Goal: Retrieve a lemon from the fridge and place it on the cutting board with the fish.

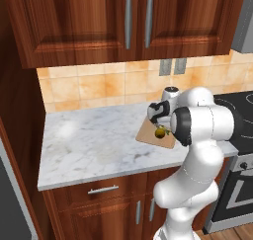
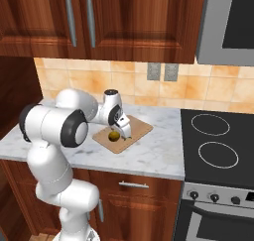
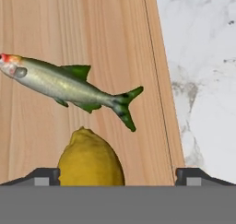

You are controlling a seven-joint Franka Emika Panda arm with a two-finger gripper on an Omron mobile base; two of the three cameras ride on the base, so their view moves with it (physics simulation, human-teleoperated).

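Hand view shows the two dark finger tips (image 3: 44, 176) spread wide at the bottom edge, one on each side of a single lemon (image 3: 91, 157), with a clear gap only between the right tip and the fruit, so the jaws stand open and grip nothing. The lemon rests on the cutting board (image 3: 55, 29), just beside one fish (image 3: 69, 85) that lies across the wood with its tail near the lemon's tip; the two look apart by a narrow strip of board. Past the board's edge runs the marble countertop (image 3: 207, 80).

From the left base view the gripper (image 1: 159, 121) hangs directly over the lemon (image 1: 160, 132) on the one board (image 1: 148, 133). Right base view gives the same: gripper (image 2: 120, 127), lemon (image 2: 114, 135), board (image 2: 139, 128), set on the countertop (image 2: 154, 153) beside a black stovetop (image 2: 218, 146) with two ring burners. Two wall outlets (image 2: 163, 71) sit on the tiles above.
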